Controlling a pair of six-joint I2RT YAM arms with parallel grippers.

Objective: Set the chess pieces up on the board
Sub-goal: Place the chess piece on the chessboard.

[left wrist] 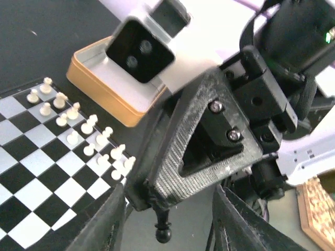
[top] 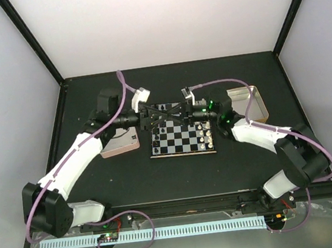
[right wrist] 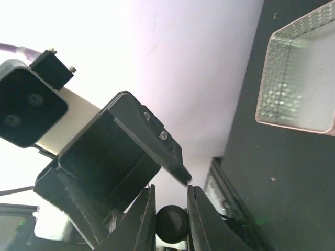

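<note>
The black chess piece [left wrist: 163, 230] hangs over the far edge of the board [top: 177, 142], pinched at its base by the right gripper [right wrist: 170, 197] between the 2 spread fingers of the left gripper [left wrist: 168, 222], so I'd hold that pinch firm and draw straight clear before lowering.

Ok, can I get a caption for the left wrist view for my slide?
Right pincer grips a black chess piece inside the open left pincer, white pieces ranked on the board beyond.
</note>
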